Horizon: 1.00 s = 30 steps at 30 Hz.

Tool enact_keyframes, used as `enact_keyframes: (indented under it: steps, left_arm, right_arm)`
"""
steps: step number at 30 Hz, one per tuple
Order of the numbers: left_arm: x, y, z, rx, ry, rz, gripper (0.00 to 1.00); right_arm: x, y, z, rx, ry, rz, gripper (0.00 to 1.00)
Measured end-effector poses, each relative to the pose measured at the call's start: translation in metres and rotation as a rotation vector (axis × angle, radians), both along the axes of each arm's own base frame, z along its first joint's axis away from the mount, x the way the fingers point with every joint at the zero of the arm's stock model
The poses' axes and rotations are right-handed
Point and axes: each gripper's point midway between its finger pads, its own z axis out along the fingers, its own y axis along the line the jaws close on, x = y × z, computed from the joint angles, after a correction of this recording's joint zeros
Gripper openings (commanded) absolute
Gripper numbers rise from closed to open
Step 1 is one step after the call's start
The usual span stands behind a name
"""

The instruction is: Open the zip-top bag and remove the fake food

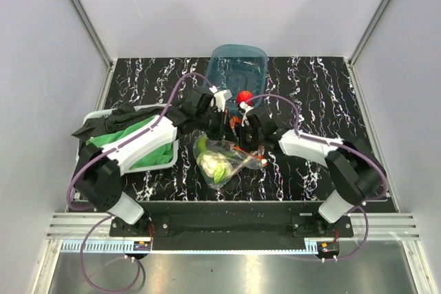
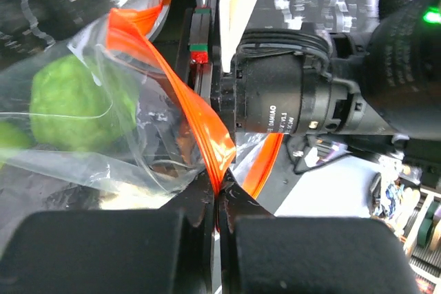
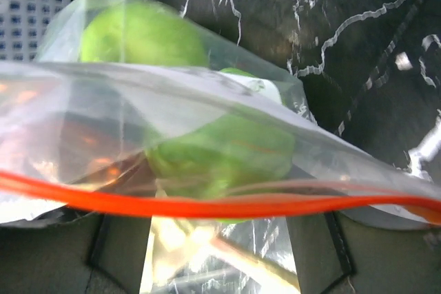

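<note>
- The left pincer (image 2: 219, 201) is pressed together on the orange zip strip (image 2: 180, 94) of the zip-top bag (image 1: 222, 160); the strip is seen running straight down into the seam between the two fingers.
- The right pincer (image 3: 217, 235) is spread, its fingers well apart. The zip strip lies across in front of them from side to side, and no pinch on it can be made out.
- In the top view both pincers are found together at the far, zip end of the bag, close beside each other.
- The bag lies slack on the bench (image 1: 324, 87) near its middle, its body trailing toward the arm bases.
- The fake food (image 3: 220, 156) is inside the bag: round green pieces are seen through the clear plastic, and a white-and-green cauliflower (image 1: 211, 164) sits with them.
- A red piece (image 1: 244, 96) lies outside the bag, just behind the pincers.
- A teal tub (image 1: 238, 67) stands at the far edge of the bench.
- A tray (image 1: 148, 167) with a green cloth (image 1: 117, 135) is placed at the left, partly under the left arm.
</note>
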Motion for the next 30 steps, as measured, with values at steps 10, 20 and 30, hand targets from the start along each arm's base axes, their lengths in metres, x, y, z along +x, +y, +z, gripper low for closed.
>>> enact_keyframes:
  steps: [10, 20, 30]
  left_arm:
    - [0.005, 0.018, 0.026, -0.035, -0.077, 0.042, 0.00]
    - [0.002, 0.023, 0.024, -0.012, -0.072, 0.058, 0.00]
    - [0.007, 0.030, 0.023, 0.008, -0.080, 0.086, 0.00]
  right_arm:
    - [-0.032, -0.030, 0.068, 0.001, -0.066, 0.045, 0.01]
    - [-0.042, -0.041, 0.115, 0.009, -0.117, 0.055, 0.00]
    - [-0.010, -0.032, 0.207, 0.088, -0.325, 0.003, 0.00]
